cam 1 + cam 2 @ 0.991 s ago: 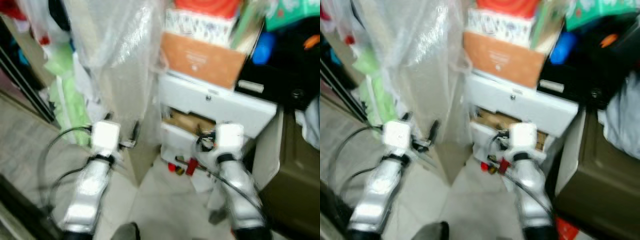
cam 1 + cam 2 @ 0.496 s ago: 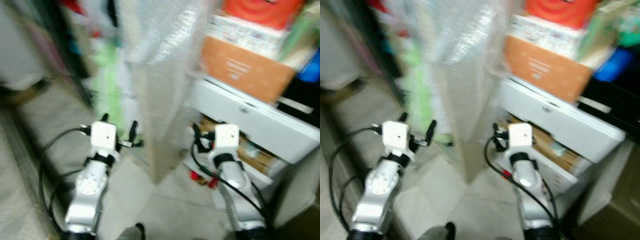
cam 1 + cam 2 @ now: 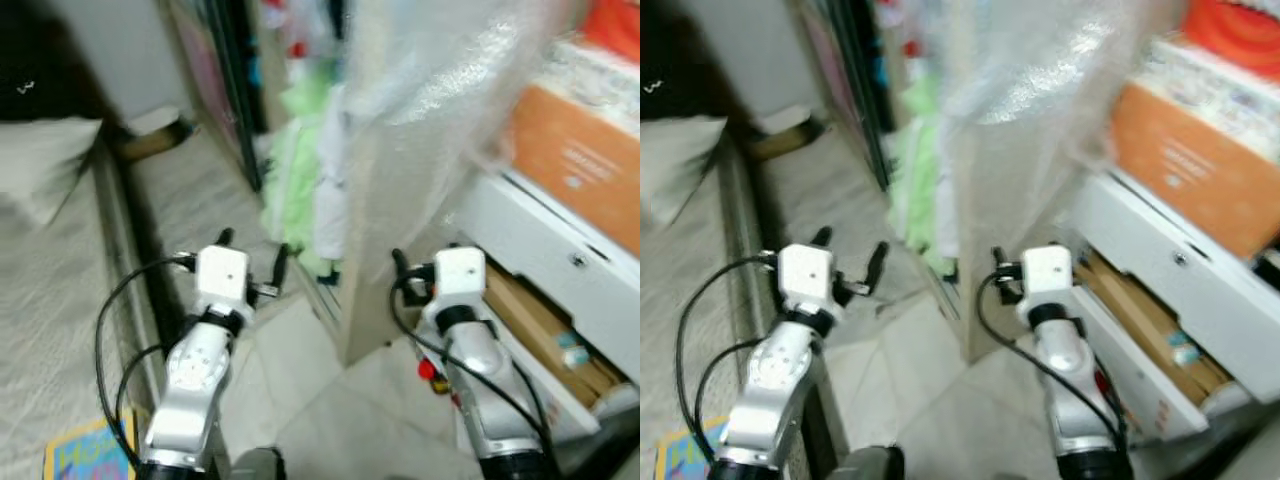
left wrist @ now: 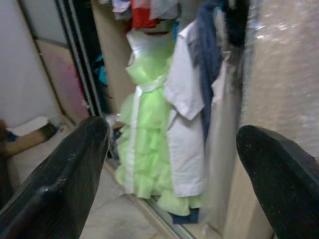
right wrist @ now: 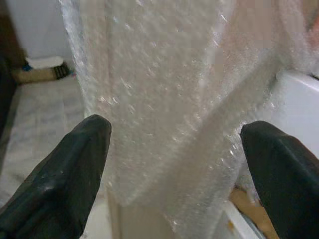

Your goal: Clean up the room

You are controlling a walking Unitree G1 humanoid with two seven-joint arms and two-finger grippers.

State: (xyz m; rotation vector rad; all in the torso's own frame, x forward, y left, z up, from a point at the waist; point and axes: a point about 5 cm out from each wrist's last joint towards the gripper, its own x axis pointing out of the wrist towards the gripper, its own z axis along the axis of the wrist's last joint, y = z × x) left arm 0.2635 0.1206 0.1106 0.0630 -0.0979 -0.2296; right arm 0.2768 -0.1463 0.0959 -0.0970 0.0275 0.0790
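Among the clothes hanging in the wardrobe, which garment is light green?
It is the ruffled green dress, hanging furthest toward the wardrobe's dark door frame. Beside it hang a white shirt and a dark blue garment; neither is green.

Both silver arms reach fwd from the lower edge of the head views, white wrist blocks level at mid-frame. Left gripper (image 3: 252, 262), lower-left centre: fingers spread wide. Right gripper (image 5: 174, 169): fingers likewise wide apart, nothing btwn them.
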